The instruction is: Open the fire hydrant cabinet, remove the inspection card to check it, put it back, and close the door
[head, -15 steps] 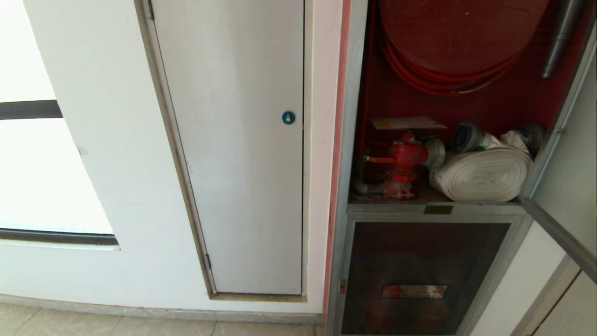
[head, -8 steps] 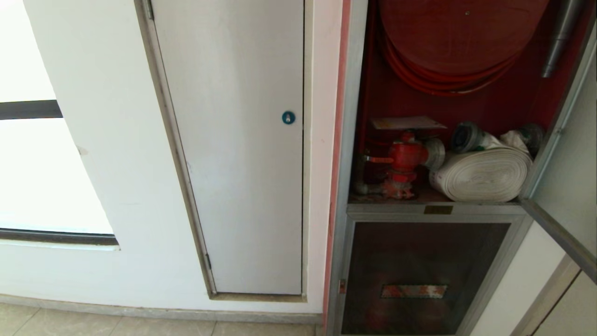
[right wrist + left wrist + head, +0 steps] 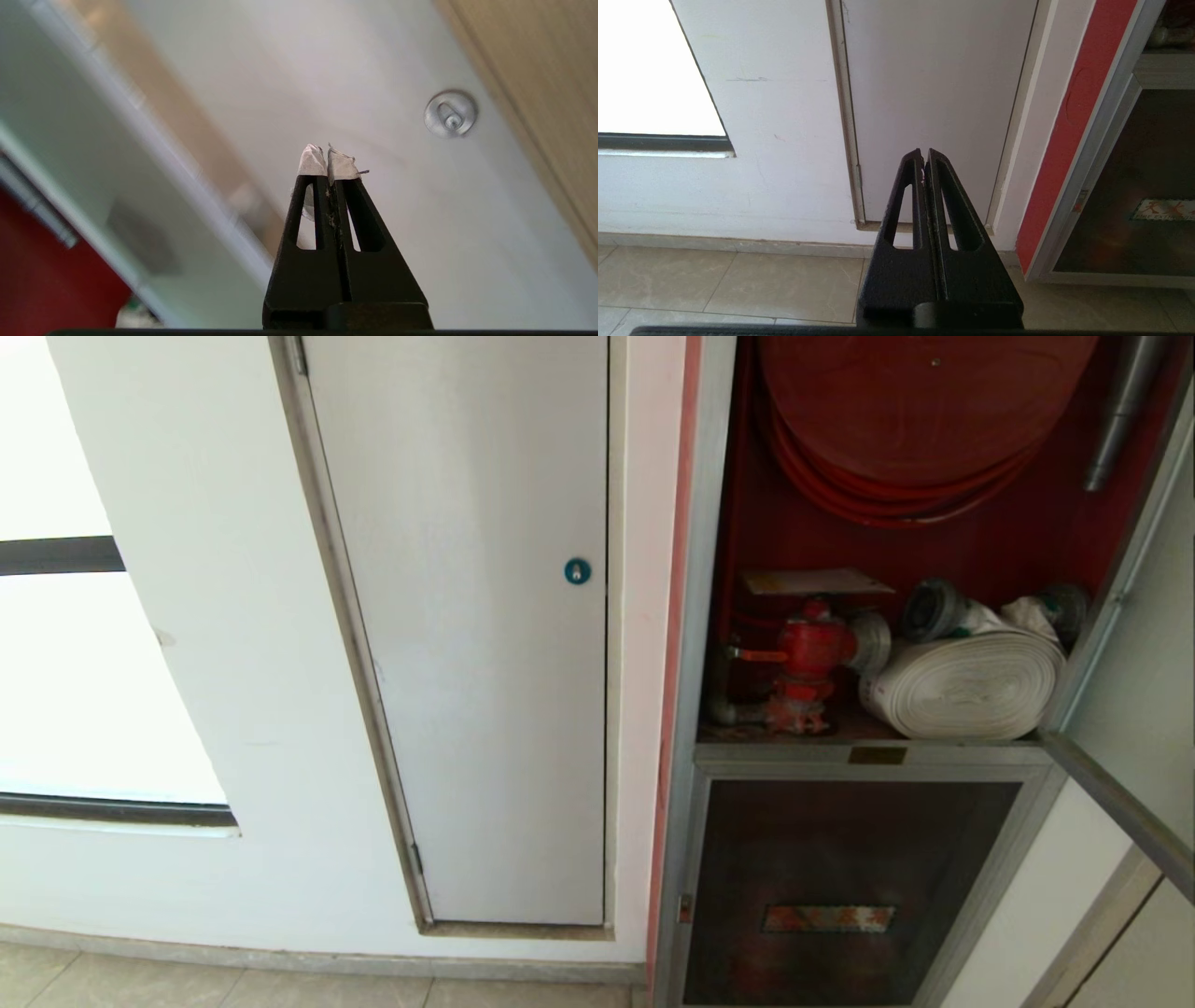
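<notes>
The fire hydrant cabinet (image 3: 695, 616) stands open, showing its red interior, the red hose reel (image 3: 915, 420), a red valve (image 3: 810, 658) and a rolled white hose (image 3: 966, 686). The inspection card (image 3: 817, 581) lies flat on top of the valve. The door (image 3: 1134, 681) is swung out to the right. Neither arm shows in the head view. My right gripper (image 3: 327, 156) is shut and empty, its taped tips pointing at a pale wall panel beside the door's silver frame (image 3: 154, 154). My left gripper (image 3: 924, 153) is shut, parked low, facing the white panel door (image 3: 934, 93).
A plain white door with a blue round lock (image 3: 577, 571) is left of the cabinet, and a bright window (image 3: 84, 691) is further left. Below the open compartment is a dark glass lower panel (image 3: 840, 887). A round silver lock (image 3: 450, 113) sits on the panel ahead of the right gripper.
</notes>
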Controlling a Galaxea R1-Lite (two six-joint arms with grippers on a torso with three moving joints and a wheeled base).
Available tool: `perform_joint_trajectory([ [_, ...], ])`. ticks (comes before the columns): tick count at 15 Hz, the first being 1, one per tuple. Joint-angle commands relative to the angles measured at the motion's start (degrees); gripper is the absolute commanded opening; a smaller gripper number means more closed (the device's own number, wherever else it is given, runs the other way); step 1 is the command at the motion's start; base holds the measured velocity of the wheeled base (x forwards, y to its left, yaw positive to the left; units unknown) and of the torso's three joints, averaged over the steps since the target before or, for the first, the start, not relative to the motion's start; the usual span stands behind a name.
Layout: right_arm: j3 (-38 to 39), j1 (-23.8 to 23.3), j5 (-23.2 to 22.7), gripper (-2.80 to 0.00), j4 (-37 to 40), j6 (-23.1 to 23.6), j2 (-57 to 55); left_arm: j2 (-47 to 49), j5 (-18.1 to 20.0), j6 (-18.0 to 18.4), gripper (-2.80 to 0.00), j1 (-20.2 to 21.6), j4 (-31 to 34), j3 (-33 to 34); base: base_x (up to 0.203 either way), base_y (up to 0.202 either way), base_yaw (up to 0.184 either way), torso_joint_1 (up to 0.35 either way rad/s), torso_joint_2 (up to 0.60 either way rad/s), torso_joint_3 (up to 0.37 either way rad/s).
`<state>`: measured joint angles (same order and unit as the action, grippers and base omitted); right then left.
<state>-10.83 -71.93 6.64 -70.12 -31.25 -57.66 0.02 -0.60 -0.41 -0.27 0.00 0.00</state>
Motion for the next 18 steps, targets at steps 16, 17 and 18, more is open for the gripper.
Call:
perform_joint_trajectory([
  [16,-1.0,1.2,-7.5,-2.80,3.1,0.3,-2.9,0.0,0.0,0.0,-2.80,0.0,0.0,0.0,0.000,0.000,0.000,0.000,0.00,0.000],
  [17,-1.0,1.8,-7.5,-2.80,3.2,0.3,-2.3,0.0,0.0,0.0,-2.80,0.0,0.0,0.0,0.000,0.000,0.000,0.000,0.00,0.000],
  [18,-1.1,2.3,-7.5,-2.80,3.2,0.3,-2.0,0.0,0.0,0.0,-2.80,0.0,0.0,0.0,0.000,0.000,0.000,0.000,0.00,0.000],
])
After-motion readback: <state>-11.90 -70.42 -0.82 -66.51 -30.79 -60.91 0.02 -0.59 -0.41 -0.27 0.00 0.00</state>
